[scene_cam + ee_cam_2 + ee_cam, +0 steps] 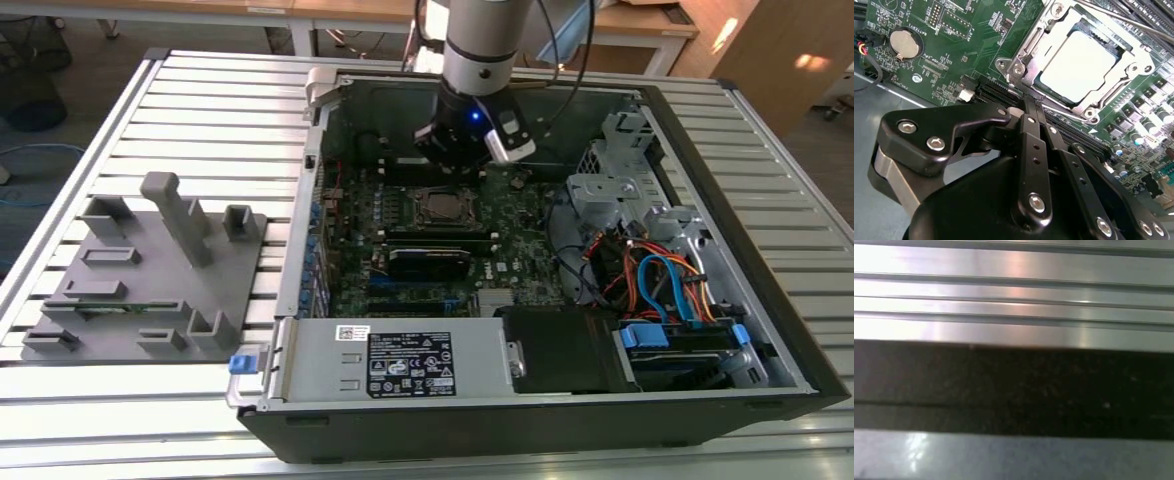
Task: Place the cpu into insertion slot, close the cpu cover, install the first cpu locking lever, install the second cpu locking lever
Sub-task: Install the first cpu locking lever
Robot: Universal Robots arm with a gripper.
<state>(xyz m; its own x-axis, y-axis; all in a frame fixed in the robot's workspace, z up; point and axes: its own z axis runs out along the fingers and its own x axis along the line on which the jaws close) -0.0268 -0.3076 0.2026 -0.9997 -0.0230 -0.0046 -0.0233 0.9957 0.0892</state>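
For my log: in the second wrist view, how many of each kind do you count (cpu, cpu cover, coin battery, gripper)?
cpu: 1
cpu cover: 1
coin battery: 1
gripper: 1
Total: 4

**Green board, silver metal, black gripper**

The cpu [1079,60] is pale silver-grey inside the shiny silver cpu cover [1025,52], on a deep green motherboard [954,55] with white print and a silver coin cell [904,44]. The gripper [1027,102] is glossy black with silver screws. In the exterior view, blue, orange and red cables [661,280] cross the black case [534,430]. The table [174,100] is silver-grey, striped by parallel slats, and the parts tray [147,290] is matte grey.
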